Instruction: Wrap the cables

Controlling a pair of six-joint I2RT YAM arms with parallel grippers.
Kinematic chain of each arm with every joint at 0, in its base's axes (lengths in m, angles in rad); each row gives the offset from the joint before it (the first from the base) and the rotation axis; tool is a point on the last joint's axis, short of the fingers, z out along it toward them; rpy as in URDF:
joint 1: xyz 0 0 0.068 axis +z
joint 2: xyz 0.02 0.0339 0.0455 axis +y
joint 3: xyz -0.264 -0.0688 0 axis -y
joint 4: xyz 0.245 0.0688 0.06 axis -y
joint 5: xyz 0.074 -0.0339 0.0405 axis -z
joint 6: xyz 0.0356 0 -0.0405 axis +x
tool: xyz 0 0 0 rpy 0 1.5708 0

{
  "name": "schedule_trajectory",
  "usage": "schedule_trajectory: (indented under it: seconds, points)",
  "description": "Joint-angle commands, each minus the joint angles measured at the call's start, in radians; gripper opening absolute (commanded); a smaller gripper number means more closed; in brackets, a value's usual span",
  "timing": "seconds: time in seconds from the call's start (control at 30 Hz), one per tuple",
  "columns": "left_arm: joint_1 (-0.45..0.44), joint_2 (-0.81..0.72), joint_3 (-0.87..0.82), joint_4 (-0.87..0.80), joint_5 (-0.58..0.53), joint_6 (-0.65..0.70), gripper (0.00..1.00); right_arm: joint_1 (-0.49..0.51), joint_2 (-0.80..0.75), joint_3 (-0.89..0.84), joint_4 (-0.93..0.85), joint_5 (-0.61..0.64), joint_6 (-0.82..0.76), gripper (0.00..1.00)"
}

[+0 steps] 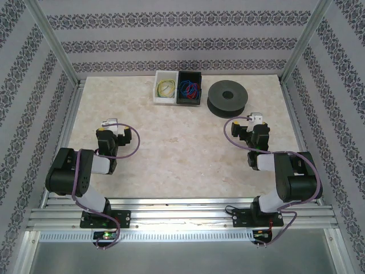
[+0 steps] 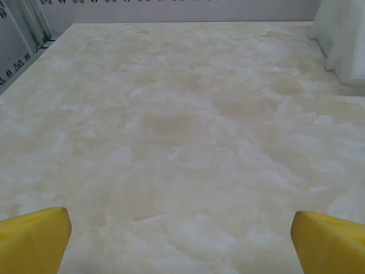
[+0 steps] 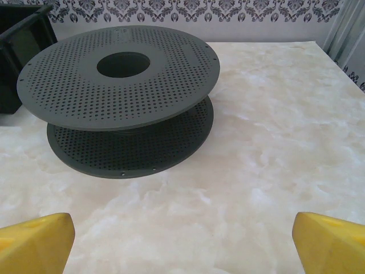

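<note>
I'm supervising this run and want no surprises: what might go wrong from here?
The blue wire shares the black bin with a red coil, so a gripper might lift both. The spool lies flat just ahead of the open right gripper; a nudge may slide it.

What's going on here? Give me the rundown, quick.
Nothing is being handled yet. The left gripper and right gripper are both open and empty above the table. The blue cable lies coiled in the black bin at the far edge, next to a white bin. The black spool lies flat on the table just ahead of the right gripper, with no wire visible on it.
</note>
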Motion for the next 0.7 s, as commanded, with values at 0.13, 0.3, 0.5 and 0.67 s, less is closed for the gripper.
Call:
schedule_trajectory:
  seconds: [0.13, 0.3, 0.5, 0.67]
  points:
    - [0.012, -0.004, 0.012, 0.012, 0.006, -0.004, 0.99, 0.008, 0.000, -0.011, 0.033, 0.011, 0.004, 0.98]
    - [0.011, -0.003, 0.012, 0.011, 0.006, -0.004, 0.99, 0.008, 0.000, -0.010, 0.032, 0.011, 0.005, 0.98]
    - [0.011, -0.004, 0.012, 0.012, 0.006, -0.004, 0.99, 0.005, 0.001, -0.010, 0.032, 0.005, 0.008, 0.98]
    - [0.011, -0.004, 0.015, 0.005, 0.006, -0.002, 0.99, -0.003, 0.001, -0.010, 0.032, -0.009, 0.012, 0.98]
